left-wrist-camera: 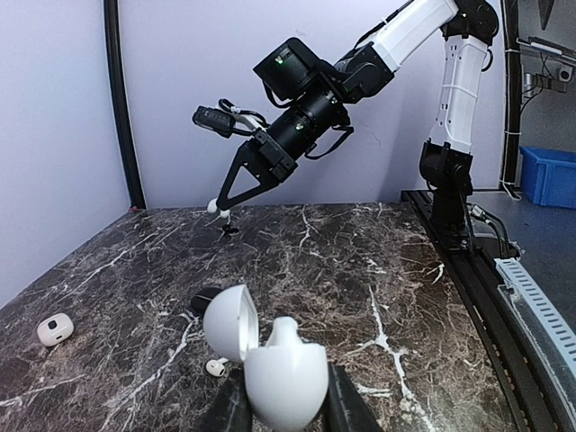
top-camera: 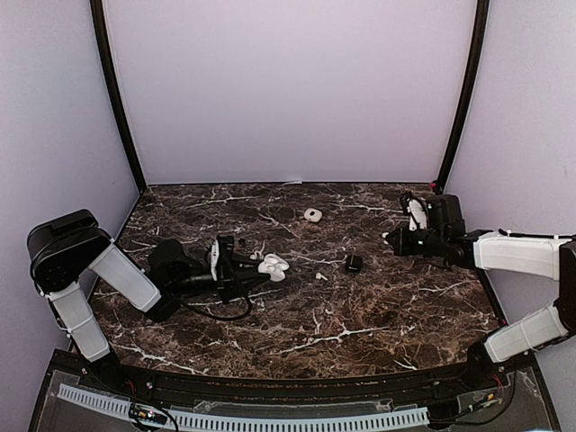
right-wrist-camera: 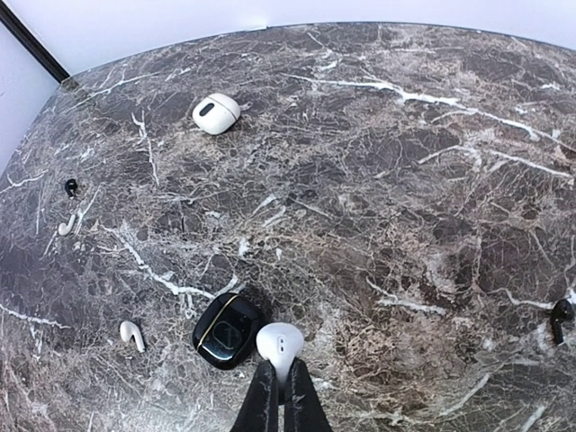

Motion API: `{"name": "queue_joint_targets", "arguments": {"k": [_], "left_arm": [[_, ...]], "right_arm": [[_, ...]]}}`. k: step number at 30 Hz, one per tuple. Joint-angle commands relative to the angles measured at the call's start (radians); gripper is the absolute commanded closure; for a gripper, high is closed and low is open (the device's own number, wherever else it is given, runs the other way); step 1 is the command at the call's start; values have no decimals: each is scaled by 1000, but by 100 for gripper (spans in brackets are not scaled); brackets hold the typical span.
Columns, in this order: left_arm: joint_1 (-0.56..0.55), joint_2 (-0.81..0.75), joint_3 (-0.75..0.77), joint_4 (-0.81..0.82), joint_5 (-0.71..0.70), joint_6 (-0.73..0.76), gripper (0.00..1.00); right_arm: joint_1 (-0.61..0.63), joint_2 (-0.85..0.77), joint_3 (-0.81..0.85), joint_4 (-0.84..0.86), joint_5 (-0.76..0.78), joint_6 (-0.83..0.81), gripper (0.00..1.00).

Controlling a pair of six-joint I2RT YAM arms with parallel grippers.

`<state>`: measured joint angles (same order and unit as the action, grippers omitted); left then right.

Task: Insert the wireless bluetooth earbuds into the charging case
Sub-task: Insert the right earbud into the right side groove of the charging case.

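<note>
My left gripper (top-camera: 259, 267) is shut on an open white charging case (left-wrist-camera: 286, 378), holding it by its lower half with the lid (left-wrist-camera: 229, 322) swung to the left. One white earbud (left-wrist-camera: 286, 334) stands in the case. My right gripper (top-camera: 388, 238) is shut on a white earbud (right-wrist-camera: 280, 343), held above the table beside a black case (right-wrist-camera: 228, 330). Another white earbud (right-wrist-camera: 131, 335) lies left of that black case and shows just beside the held case in the left wrist view (left-wrist-camera: 215, 366). My right gripper also shows far off in the left wrist view (left-wrist-camera: 219, 208).
A closed white pebble case (top-camera: 312, 214) lies at the back middle of the marble table (top-camera: 360, 315). The black case (top-camera: 353, 263) sits between the grippers. A black bud (right-wrist-camera: 70, 186) and a white bud (right-wrist-camera: 66, 225) lie far left, another black bud (right-wrist-camera: 561, 312) at the right edge.
</note>
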<state>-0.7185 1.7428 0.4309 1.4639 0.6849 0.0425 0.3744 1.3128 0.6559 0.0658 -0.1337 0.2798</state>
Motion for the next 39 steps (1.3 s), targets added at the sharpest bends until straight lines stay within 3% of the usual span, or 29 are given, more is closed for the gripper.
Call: {"name": "queue_joint_targets", "arguments": {"k": [1,12,24,31,39], "left_arm": [[-4,7,14,20,31,14,100],[-4,20,30,28,126,6,100],[-4,46,47,85,243,-44,100],[-5,49,52,88,260,-58,100],[-6,56,57,86,256,-63,100]], "right_arm": [[9,-36,-20,69,4,-30,100],[75,-121,-74,170,-135,-109,100],[322,-164,-127,330,-258,-272,100],[536,-89,-93,392,-137,-449,100],[630,44,-6,407,-109,-506,100]]}}
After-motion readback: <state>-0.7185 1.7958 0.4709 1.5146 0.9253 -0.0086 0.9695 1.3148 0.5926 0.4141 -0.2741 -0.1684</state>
